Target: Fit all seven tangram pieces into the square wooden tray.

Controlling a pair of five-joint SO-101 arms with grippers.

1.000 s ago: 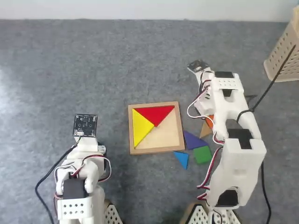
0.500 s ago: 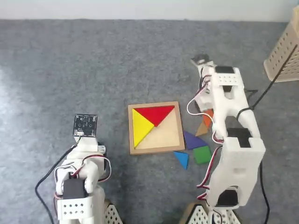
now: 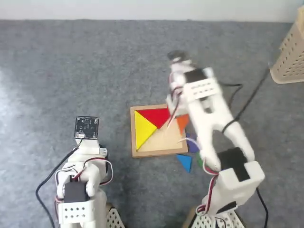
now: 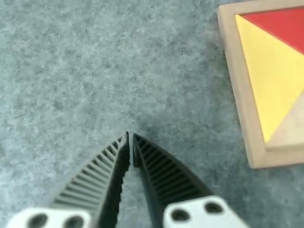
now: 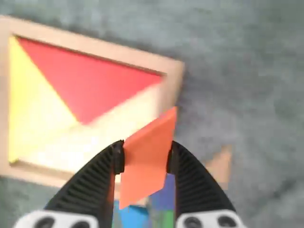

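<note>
1. Now swung in from beside the tray [image 3: 156,153] to over its rim: right tool [image 5: 145,147], pinching the orange piece [image 5: 147,161].
2. Already seated: red triangle [image 3: 156,115] and yellow triangle [image 3: 142,129], so 2 of 7.
3. Pressed together over bare carpet [image 4: 71,71]: left tool [image 4: 130,137].
4. Probably next: lowering orange into the open half.

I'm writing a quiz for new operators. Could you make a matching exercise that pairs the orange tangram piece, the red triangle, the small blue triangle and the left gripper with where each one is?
Things:
1. flat orange tangram piece
2. red triangular tangram piece
3. small blue triangular tangram piece
4. left gripper

Places or states:
A. lying in the square wooden tray
B. shut, over grey carpet
C. on the carpet beside the tray
D. clamped in the right gripper

Pairs: 1-D, 2-A, 3-C, 4-B.
</note>
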